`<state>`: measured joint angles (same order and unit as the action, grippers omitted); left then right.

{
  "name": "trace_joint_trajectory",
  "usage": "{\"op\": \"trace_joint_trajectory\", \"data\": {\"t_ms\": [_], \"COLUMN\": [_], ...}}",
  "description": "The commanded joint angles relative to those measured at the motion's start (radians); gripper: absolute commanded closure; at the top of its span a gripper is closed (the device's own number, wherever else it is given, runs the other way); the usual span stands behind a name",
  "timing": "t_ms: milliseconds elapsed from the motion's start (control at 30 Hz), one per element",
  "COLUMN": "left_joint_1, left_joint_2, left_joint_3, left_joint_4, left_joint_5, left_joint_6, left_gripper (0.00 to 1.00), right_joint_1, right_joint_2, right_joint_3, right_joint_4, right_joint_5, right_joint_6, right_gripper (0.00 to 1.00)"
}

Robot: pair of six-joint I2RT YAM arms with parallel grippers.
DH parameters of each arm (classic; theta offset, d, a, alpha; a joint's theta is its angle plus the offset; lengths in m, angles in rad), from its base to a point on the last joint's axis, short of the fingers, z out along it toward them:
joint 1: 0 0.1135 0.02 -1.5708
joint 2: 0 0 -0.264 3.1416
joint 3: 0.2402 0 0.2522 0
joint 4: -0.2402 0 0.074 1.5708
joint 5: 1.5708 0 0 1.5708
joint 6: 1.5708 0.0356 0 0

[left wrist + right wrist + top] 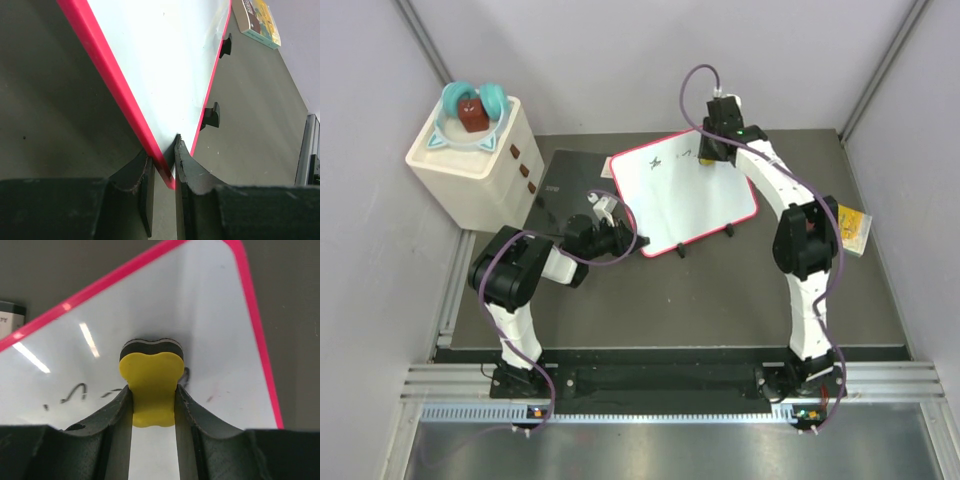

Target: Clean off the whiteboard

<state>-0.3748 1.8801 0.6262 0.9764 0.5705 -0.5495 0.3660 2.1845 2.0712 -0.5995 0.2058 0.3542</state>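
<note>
The whiteboard [685, 190], white with a thin red frame and small black feet, lies tilted in the middle of the table. Black scribbles [660, 161] show near its far edge. My left gripper [620, 238] is shut on the board's near left corner [167, 172]. My right gripper [708, 152] is shut on a yellow eraser [151, 387] with a black felt underside, pressed on the board at its far side. In the right wrist view, scribbles [75, 391] lie left of the eraser and one mark [185, 375] shows just right of it.
A dark grey flat slab [565, 185] lies left of the board. A cream drawer box [475, 160] with teal cat-ear headphones around a small brown box on top stands at the far left. A small book [852, 232] lies at the right edge, also in the left wrist view [260, 22].
</note>
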Motion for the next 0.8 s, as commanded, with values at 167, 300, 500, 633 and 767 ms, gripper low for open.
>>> {"op": "trace_joint_trajectory", "data": {"t_ms": [167, 300, 500, 633, 767], "left_joint_1": [-0.033, -0.036, -0.042, -0.044, -0.047], "left_joint_2": [0.007, 0.008, 0.010, 0.008, 0.010], "left_joint_3": [-0.010, -0.003, 0.006, 0.006, 0.007], "left_joint_4": [-0.104, -0.113, -0.125, -0.130, -0.133], "left_joint_5": [-0.080, -0.081, -0.087, -0.087, -0.090], "left_joint_6": [0.177, 0.180, 0.186, 0.191, 0.192], "left_gripper": [1.00, 1.00, 1.00, 1.00, 1.00], "right_joint_1": [-0.095, -0.093, -0.090, -0.090, -0.090], "right_joint_2": [0.006, -0.011, -0.068, -0.118, -0.138], "right_joint_3": [-0.146, -0.166, -0.186, -0.221, -0.237], "right_joint_4": [-0.025, -0.010, 0.020, 0.093, 0.174], "right_joint_5": [-0.152, -0.230, -0.304, -0.269, -0.238], "right_joint_6": [-0.032, -0.069, -0.120, -0.081, -0.034], "right_gripper": [1.00, 1.00, 1.00, 1.00, 1.00]}}
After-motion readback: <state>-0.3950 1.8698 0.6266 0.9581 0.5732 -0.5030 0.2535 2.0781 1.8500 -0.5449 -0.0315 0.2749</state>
